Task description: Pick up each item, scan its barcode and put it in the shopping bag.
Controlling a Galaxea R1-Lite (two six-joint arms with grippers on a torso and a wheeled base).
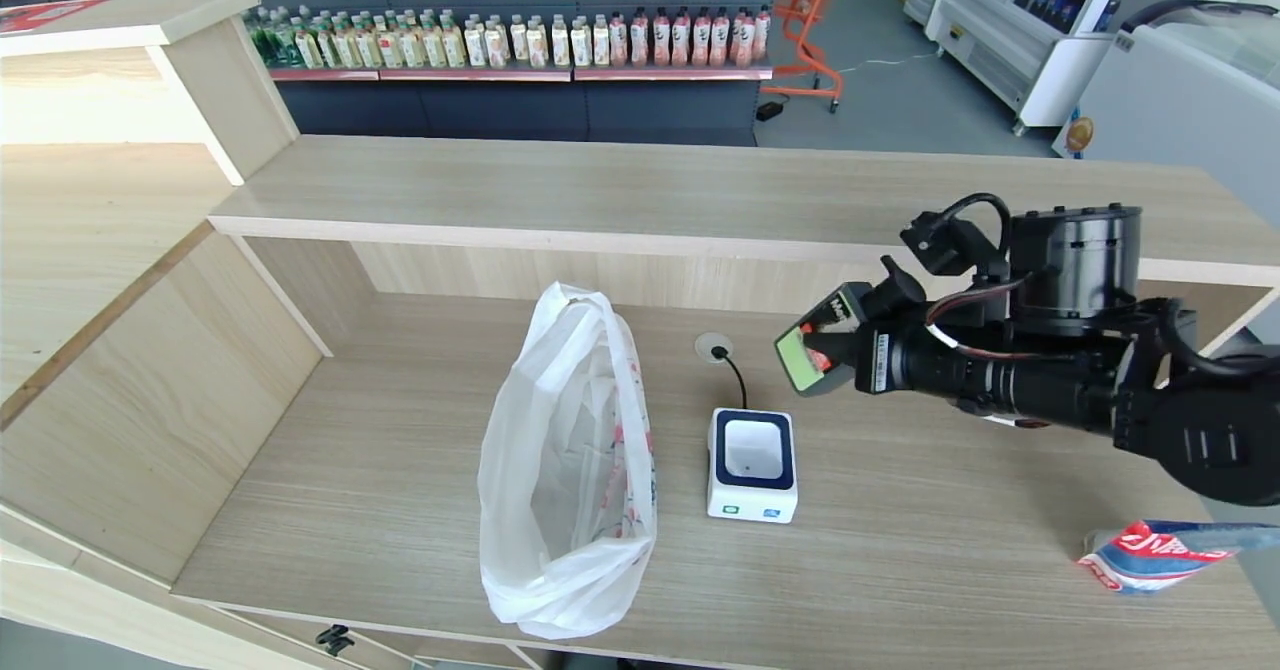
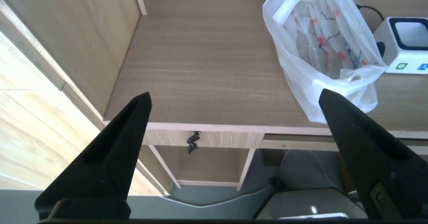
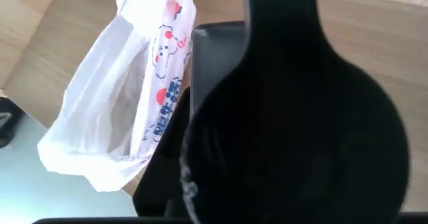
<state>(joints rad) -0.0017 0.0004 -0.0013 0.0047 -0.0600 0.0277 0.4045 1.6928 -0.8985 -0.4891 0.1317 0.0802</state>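
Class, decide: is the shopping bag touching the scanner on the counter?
Apart. The head view shows bare counter between the shopping bag and the scanner.

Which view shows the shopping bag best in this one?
Head view: the whole shopping bag sits open beside the scanner. The left wrist view crops its far end; in the right wrist view a dark shape hides one side.

Bare bench (image 1: 380, 470) is found between the side wall (image 1: 150, 400) and the shopping bag (image 1: 570, 470); passage on the bag's other side is narrowed by the scanner (image 1: 752, 463).
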